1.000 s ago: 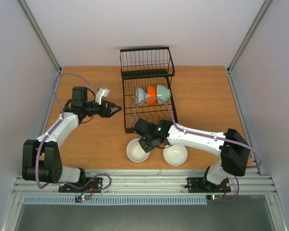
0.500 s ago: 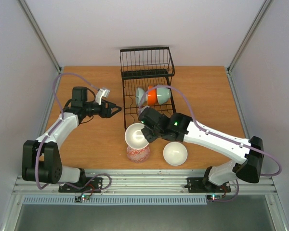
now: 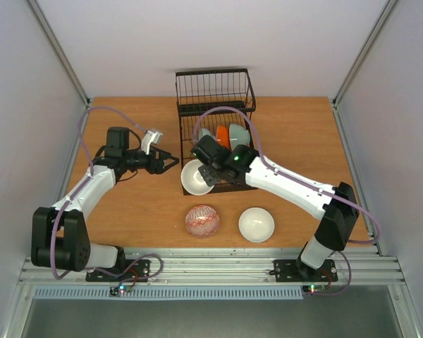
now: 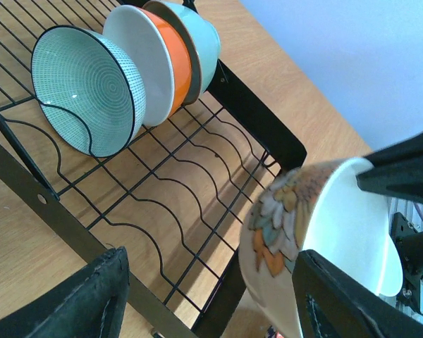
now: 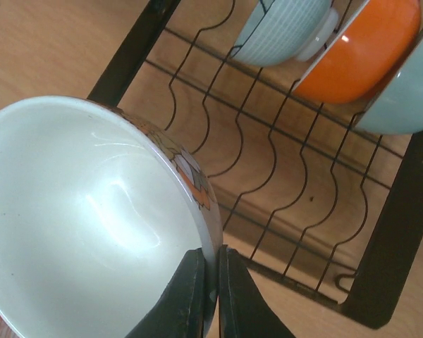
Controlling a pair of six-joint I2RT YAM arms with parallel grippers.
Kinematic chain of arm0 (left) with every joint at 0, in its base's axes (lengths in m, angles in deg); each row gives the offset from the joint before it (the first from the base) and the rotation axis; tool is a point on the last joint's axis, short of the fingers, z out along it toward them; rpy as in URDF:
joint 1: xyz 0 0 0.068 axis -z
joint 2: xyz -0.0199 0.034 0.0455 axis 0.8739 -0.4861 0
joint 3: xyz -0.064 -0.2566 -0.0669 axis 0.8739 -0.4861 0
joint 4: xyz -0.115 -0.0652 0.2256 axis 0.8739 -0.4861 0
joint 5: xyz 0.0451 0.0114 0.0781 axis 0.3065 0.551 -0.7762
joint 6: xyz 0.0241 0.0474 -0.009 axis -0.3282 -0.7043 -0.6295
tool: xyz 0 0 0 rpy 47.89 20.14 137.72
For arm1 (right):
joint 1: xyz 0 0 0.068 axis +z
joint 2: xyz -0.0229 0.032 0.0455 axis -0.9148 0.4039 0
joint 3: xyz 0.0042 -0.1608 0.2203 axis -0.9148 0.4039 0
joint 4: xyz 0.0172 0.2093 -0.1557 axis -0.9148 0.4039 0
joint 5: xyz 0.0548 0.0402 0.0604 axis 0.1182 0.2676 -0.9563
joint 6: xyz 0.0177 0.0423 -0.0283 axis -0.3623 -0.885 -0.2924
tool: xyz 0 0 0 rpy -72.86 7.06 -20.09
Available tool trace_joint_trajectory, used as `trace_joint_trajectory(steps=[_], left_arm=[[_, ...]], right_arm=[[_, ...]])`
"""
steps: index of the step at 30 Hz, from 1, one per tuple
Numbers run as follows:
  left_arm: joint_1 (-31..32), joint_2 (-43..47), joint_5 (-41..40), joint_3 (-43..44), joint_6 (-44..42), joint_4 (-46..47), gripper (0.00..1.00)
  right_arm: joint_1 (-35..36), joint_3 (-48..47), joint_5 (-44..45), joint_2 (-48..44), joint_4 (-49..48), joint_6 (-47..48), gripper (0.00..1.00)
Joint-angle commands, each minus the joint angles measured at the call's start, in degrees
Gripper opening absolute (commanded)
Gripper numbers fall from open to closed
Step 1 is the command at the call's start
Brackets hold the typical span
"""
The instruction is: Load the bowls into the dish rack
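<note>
On the left, the left pincer (image 3: 170,161) hangs just beside the rack's left edge, where it was a second ago, its jaws partly spread with nothing between them. Its wrist view looks between its own dark fingers (image 4: 84,296) at the rack floor. Next to it comes the change: the right pincer (image 3: 206,172), a second ago low over the bowls by the near edge of the table (image 3: 127,211), has lifted one of them and carried it away from the arms. It is clamped tight on the rim of the flowered bowl (image 3: 196,177), one finger inside and one outside, as its own camera shows (image 5: 211,282). That bowl is clear of the table and tipped on its side at the near left corner of the rack (image 3: 215,88), not yet in a slot. Lifting it has uncovered a red-patterned bowl (image 3: 202,220), upright on the wood where the stack stood. Further back, three bowls lean on edge in a row in the rack: a teal bowl (image 4: 84,91), an orange bowl (image 4: 170,67) and a mint bowl (image 4: 201,42). Rightmost, a white bowl (image 3: 256,224) sits upright near the front. The fourth bowl looks about to go in, probably into the bare wires nearer than the row, and two remain on the table.
</note>
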State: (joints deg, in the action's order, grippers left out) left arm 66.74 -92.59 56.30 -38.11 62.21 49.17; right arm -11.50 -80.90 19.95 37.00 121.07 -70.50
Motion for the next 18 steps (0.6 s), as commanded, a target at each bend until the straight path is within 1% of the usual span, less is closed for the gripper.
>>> trace_joint_trajectory(steps=[1,8,14,16,18], left_arm=[[0.7,1.1,-0.3,1.7,-1.4,-0.2,0.64],[1.5,1.1,-1.3,1.8,-1.9,-0.5,0.64],[1.7,0.8,-1.6,1.8,-2.1,-0.6,0.63],[1.7,0.5,-1.5,1.9,-2.1,-0.6,0.59],[1.8,0.1,-1.4,2.1,-2.1,-0.7,0.48]], right_arm=[[-0.6,-7.0,2.6,2.3,-4.1,1.9,0.01],[-0.8,-13.6,3.3,7.6,-4.2,3.7,0.01],[-0.8,-16.2,3.0,8.7,-4.7,4.0,0.01],[-0.8,-16.7,3.0,8.8,-4.8,4.2,0.01],[-0.8,-17.5,3.0,9.1,-4.7,4.4,0.01]])
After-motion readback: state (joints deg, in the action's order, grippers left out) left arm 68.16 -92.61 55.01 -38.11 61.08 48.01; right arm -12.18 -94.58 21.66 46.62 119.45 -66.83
